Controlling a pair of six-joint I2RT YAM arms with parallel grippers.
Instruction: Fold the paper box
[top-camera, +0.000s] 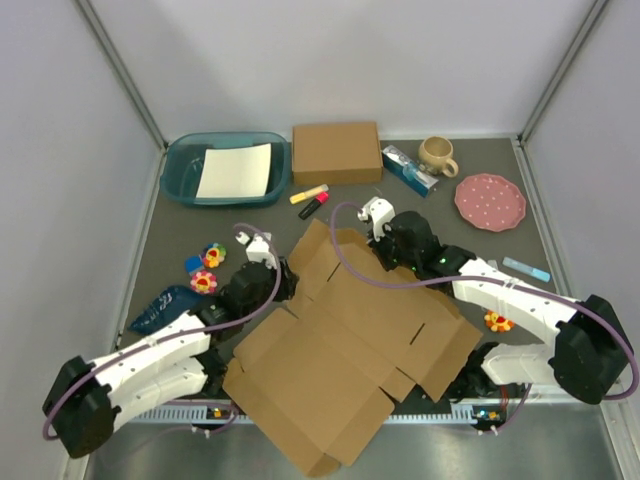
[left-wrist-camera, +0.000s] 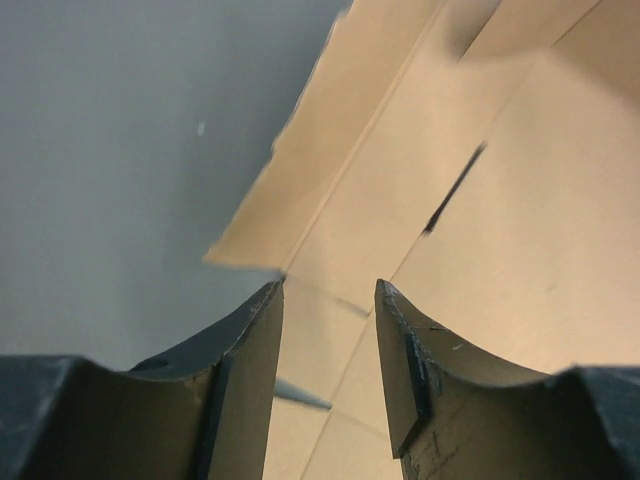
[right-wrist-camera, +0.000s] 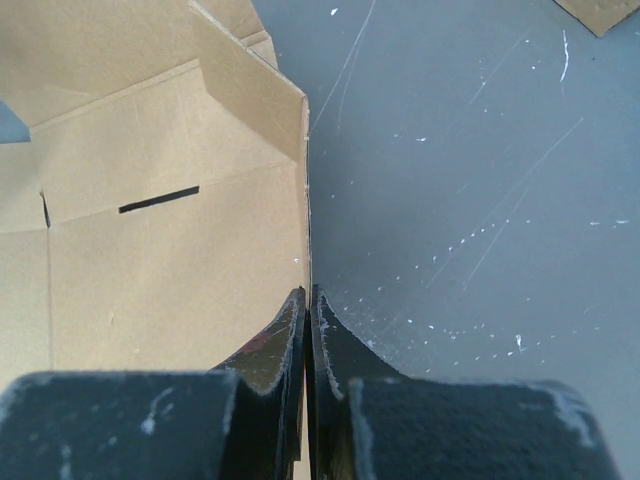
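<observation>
Left gripper (left-wrist-camera: 329, 288) stands part-open over the left flap of the paper box (top-camera: 345, 350), clamping nothing, so that flap is judged free to drop back. The sheet lies mostly flat across the near centre of the worktop (top-camera: 560, 250). Right gripper (right-wrist-camera: 308, 296) is pinched shut on a raised flap edge, and a one-sided pull risks dragging or tearing the cardboard.

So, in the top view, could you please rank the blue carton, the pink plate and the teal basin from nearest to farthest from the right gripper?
1. The blue carton, just behind the right gripper.
2. The pink plate, off to its right.
3. The teal basin, far across at the back left.
</observation>
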